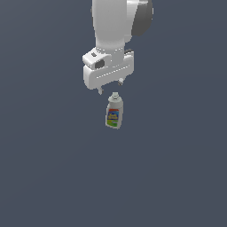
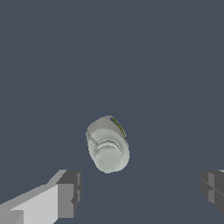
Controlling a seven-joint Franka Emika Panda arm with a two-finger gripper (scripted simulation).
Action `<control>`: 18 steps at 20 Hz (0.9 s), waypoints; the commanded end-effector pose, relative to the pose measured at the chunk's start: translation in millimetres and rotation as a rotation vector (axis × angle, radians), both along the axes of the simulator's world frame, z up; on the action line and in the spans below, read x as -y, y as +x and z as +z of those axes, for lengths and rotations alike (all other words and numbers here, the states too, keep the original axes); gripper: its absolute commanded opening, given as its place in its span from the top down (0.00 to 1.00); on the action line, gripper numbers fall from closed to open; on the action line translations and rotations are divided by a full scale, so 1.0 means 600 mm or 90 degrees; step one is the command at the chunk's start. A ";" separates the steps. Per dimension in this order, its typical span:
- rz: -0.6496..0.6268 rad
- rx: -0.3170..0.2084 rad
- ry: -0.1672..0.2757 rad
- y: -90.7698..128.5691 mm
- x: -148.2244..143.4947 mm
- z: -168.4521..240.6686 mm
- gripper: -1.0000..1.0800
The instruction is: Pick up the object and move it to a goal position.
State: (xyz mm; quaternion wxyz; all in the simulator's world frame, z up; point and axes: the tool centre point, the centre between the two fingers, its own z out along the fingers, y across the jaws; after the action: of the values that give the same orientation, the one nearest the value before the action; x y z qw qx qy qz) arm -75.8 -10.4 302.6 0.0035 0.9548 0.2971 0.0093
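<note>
The object is a small white-grey bottle [image 1: 114, 112] with a narrow capped neck and a red, blue, yellow and green label, standing upright on the grey floor. My gripper [image 1: 110, 87] hangs just above it and slightly toward the exterior view's left, its short fingertips [image 1: 100, 91] pointing down. In the wrist view I look down on the bottle's cap and shoulders [image 2: 107, 145], with a sliver of the label at its edge. The gripper [image 2: 140, 190] is open, with its two dark pads [image 2: 70, 192] far apart and nothing between them. The bottle lies ahead of the gap, not inside it.
A plain dark grey floor [image 1: 53, 168] stretches all around the bottle. The white arm [image 1: 116, 22] rises out of the exterior view's top edge.
</note>
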 end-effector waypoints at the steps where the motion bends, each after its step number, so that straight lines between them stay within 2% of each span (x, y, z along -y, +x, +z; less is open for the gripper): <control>1: 0.043 -0.002 -0.001 -0.002 -0.003 -0.005 0.04; 12: 0.226 -0.008 -0.003 -0.014 -0.014 -0.024 0.04; 18: 0.298 -0.011 -0.003 -0.018 -0.018 -0.032 0.04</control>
State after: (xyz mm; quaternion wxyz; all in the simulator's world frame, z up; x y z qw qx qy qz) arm -86.0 0.0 284.6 0.0010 0.8667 0.4989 0.0016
